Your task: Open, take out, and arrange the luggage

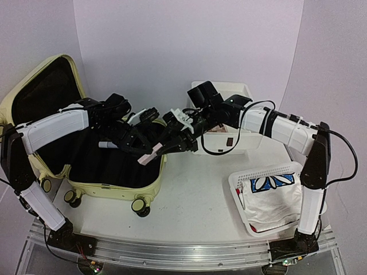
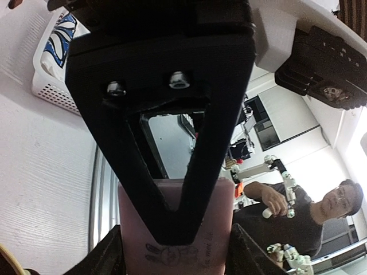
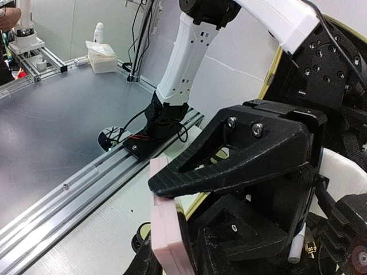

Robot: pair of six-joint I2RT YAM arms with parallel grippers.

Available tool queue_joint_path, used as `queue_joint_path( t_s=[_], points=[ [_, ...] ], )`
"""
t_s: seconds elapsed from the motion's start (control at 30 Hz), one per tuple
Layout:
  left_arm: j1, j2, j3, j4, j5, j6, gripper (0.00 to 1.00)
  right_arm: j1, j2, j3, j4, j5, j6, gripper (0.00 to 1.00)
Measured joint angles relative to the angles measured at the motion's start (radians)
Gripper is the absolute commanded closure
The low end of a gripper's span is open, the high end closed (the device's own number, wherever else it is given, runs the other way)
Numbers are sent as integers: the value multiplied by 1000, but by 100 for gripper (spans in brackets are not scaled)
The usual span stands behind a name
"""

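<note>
The luggage (image 1: pixel 109 189), a pale yellow-green hard-shell suitcase, lies open at the left with its lid (image 1: pixel 57 62) raised and its black lining showing. Both grippers meet above its right edge on a flat pink case (image 1: pixel 151 156). My left gripper (image 1: pixel 143 148) (image 2: pixel 178 252) is opening around the pink case (image 2: pixel 218 229) at its narrow edges. My right gripper (image 1: pixel 166 146) (image 3: pixel 172 258) is shut on the pink case (image 3: pixel 166 229) across its flat faces. The suitcase's yellow rim (image 3: pixel 198 200) and a wheel (image 3: pixel 140 232) show below.
A white mesh basket (image 1: pixel 241 179) holding a white cloth with a blue pattern (image 1: pixel 272 197) sits at the front right; it also shows in the left wrist view (image 2: pixel 51 86). A white drawer box (image 1: pixel 229 91) stands at the back. The aluminium rail (image 1: pixel 172 252) runs along the near edge.
</note>
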Motion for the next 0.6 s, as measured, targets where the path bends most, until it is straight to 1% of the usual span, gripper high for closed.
queue_joint_path(
  t_s=[0.07, 0.1, 0.13, 0.2, 0.3, 0.4, 0.43, 0.47, 0.5, 0.53, 0.6],
  points=[
    [5, 0, 7, 5, -53, -5, 14, 0, -12, -24, -4, 11, 6, 94],
    [12, 0, 14, 6, -87, -12, 9, 1, -22, -43, -7, 20, 8, 97],
    [21, 0, 19, 10, -113, -14, 7, 2, -33, -63, -7, 31, 6, 99],
    [56, -4, 34, 12, -180, -42, 4, 5, -67, -113, -13, 57, 9, 100],
    [148, -20, 49, 29, -277, -99, 1, 6, -144, -209, -23, 111, 10, 100],
    [238, -55, 52, 58, -402, -174, 1, 6, -219, -283, -33, 182, 16, 100],
    [257, -69, 52, 67, -446, -195, 1, 6, -240, -297, -37, 216, 29, 100],
    [267, -82, 52, 77, -477, -212, 1, 6, -256, -306, -38, 257, 48, 98],
    [267, -92, 52, 87, -495, -230, 1, 7, -266, -307, -40, 303, 82, 87],
    [262, -102, 51, 101, -509, -249, 1, 8, -270, -307, -38, 355, 130, 73],
    [230, -120, 37, 132, -540, -276, 1, 10, -270, -301, -43, 465, 249, 52]
  ],
)
